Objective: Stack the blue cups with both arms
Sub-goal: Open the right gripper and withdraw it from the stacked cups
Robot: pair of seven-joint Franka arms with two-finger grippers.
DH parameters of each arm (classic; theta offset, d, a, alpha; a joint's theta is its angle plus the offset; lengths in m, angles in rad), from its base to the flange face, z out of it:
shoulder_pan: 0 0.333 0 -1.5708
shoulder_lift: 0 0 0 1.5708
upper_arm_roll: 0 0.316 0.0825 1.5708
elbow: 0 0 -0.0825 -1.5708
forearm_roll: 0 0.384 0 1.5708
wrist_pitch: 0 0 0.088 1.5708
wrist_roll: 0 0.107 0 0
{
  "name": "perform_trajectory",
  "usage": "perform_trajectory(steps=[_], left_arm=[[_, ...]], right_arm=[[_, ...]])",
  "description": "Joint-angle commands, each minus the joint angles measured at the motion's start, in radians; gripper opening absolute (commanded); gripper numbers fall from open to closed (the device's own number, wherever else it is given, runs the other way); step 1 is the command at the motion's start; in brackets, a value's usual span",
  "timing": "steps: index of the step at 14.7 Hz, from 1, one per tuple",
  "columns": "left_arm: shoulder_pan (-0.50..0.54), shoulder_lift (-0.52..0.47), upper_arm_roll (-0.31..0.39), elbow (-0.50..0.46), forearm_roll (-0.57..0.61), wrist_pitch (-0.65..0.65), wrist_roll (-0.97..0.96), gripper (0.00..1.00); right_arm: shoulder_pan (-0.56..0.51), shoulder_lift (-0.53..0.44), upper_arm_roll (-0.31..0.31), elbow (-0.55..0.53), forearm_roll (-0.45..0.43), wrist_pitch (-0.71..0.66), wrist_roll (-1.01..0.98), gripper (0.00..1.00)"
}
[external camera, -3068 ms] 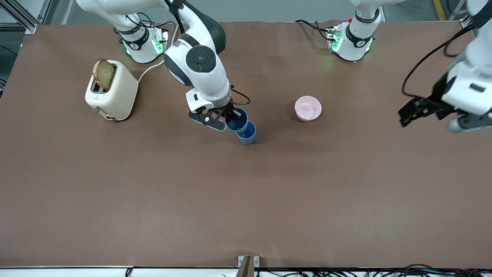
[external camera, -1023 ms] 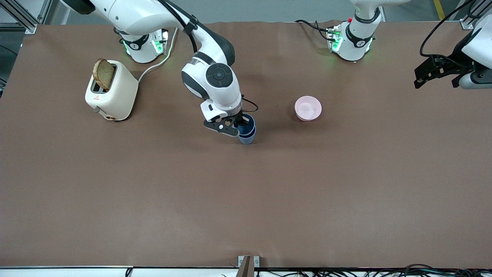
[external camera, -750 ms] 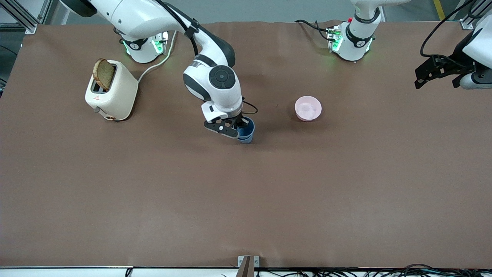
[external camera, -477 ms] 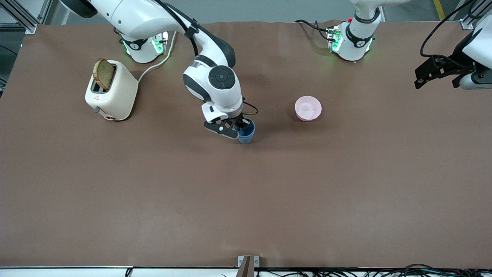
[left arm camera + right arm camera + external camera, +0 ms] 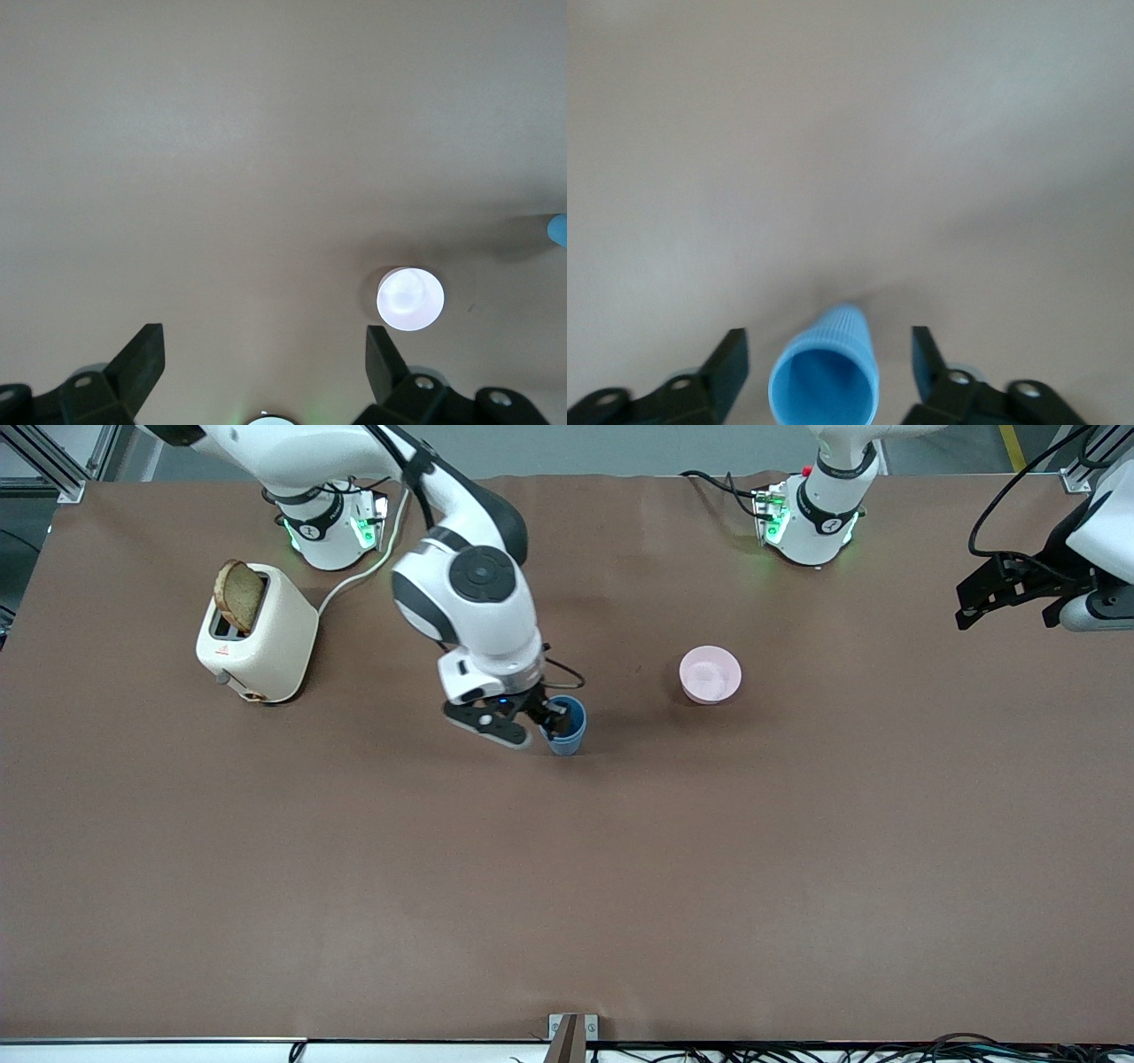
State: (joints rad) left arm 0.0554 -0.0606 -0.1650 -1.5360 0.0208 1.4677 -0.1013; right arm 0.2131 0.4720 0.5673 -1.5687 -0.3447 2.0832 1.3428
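Note:
The two blue cups [image 5: 569, 728] stand nested, one inside the other, as a single upright stack near the middle of the table. In the right wrist view the stack [image 5: 826, 376] shows its open mouth between the spread fingers, which do not touch it. My right gripper [image 5: 542, 723] is open just above the stack's rim, a little toward the right arm's end; it also shows in the right wrist view [image 5: 828, 361]. My left gripper [image 5: 972, 600] waits open and empty, high over the left arm's end of the table, and also shows in the left wrist view [image 5: 262, 354].
A pink bowl [image 5: 710, 674] sits toward the left arm's end from the stack and shows in the left wrist view [image 5: 409, 298]. A cream toaster [image 5: 257, 636] with a slice of toast [image 5: 239, 595] stands near the right arm's base.
My right gripper lowered the held cup into the standing cup, let go, opened and lifted back a little toward the right arm's end. The left arm pulled away earlier, then stayed still.

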Motion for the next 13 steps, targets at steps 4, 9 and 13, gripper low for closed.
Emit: perform_trajectory(steps=[4,9,13], left_arm=[[0.006,-0.005,0.004,-0.003,-0.012,0.009,0.012,1.0],[0.006,-0.005,0.007,-0.001,-0.01,0.009,0.014,1.0],[0.006,0.002,0.009,0.017,-0.007,0.008,0.046,1.0]], right_arm=[[-0.251,-0.223,-0.009,-0.007,0.009,-0.228,-0.32,1.0],[-0.241,-0.302,-0.355,0.125,0.239,-0.469,-0.831,1.0],[-0.235,-0.401,-0.552,0.125,0.272,-0.58,-1.143,1.0]])
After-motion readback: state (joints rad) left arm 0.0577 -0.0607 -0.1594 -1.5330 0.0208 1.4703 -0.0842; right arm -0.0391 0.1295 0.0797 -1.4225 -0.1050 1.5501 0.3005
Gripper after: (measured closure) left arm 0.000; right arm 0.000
